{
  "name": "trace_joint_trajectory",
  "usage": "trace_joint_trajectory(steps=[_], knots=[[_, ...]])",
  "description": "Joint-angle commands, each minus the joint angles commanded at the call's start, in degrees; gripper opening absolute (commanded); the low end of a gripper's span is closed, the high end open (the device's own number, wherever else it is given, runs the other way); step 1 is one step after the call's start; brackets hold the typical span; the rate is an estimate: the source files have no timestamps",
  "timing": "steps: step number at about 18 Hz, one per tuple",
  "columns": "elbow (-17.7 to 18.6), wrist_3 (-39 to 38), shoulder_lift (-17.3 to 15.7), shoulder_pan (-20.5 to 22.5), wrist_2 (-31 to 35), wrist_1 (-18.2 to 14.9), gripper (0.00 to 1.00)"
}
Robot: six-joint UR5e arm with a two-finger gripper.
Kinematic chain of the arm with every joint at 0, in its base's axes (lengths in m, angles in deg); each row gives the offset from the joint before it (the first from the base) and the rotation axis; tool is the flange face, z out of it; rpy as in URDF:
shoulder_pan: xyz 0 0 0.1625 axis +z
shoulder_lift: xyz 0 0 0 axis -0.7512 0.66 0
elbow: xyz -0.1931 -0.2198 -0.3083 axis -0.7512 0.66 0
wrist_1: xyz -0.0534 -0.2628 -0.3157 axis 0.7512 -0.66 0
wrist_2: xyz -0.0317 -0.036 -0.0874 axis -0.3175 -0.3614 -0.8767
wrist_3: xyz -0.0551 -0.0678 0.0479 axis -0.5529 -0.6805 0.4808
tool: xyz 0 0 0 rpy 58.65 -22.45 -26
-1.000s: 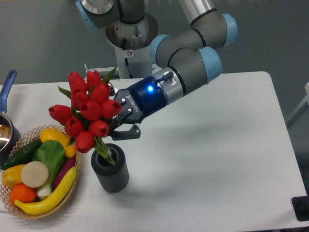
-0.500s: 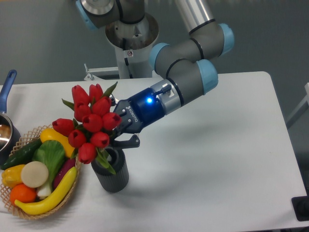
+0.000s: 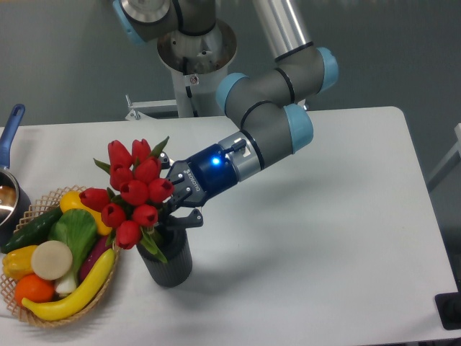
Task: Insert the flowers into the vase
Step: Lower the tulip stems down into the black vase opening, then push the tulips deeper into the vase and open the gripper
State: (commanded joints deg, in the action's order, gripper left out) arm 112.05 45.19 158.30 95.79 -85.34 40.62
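The flowers (image 3: 132, 189), a tight bunch of glossy red tulip buds with green leaves, lean to the upper left over the vase. Their stems go down into the mouth of the vase (image 3: 167, 259), a short dark grey ribbed cylinder standing on the white table left of centre. My gripper (image 3: 175, 207) comes in from the right, just above the vase rim, shut on the flower stems. The buds hide the stems and part of the fingers.
A wicker basket (image 3: 108, 285) of fake vegetables and fruit sits right beside the vase on its left. A pot with a blue handle (image 3: 11, 130) stands at the left edge. The robot base (image 3: 194, 65) rises behind the table.
The gripper has moved down and slightly left with the flowers. The bunch sits lower, with its stems deeper in the vase mouth.
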Motion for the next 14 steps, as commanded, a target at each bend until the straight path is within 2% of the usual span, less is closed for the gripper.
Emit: trace_joint_trajectory(steps=[9,14], knots=[[1.23,4.74,1.93,0.79,0.09,0.0,0.39],[2.55,7.47,1.93,1.58,0.09,0.0,0.39]])
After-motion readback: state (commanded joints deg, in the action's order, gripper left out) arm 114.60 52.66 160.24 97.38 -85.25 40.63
